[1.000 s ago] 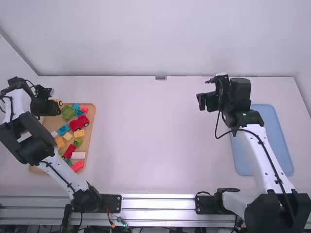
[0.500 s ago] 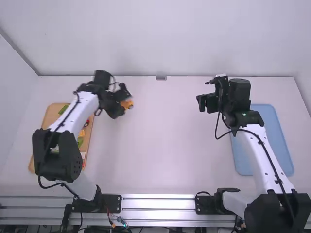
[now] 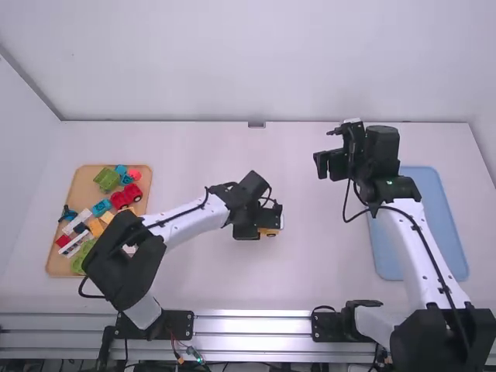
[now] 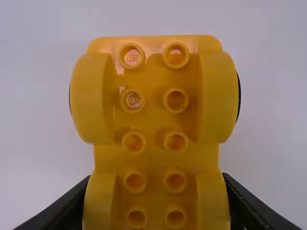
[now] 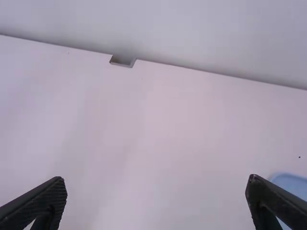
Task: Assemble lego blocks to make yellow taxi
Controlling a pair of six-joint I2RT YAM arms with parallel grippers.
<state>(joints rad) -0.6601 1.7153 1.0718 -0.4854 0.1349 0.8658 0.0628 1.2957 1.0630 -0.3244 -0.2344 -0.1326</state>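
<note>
Taxi barely begun: base gripped, no block joined on top.
Left claw [image 4: 156, 202] grasps the yellow base [image 4: 155, 160], well right of the tray [image 3: 86, 184]; other blocks [image 3: 101, 207] wait on the tray. Right claw [image 5: 156, 184], parted and empty, is farther right.

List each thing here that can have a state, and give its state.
Left gripper: shut on the yellow wheeled base
Yellow wheeled base: held, studs facing the wrist camera
Right gripper: open, holding nothing
Tan tray: loaded with coloured blocks
Blue tray: lying flat, partly hidden
</note>
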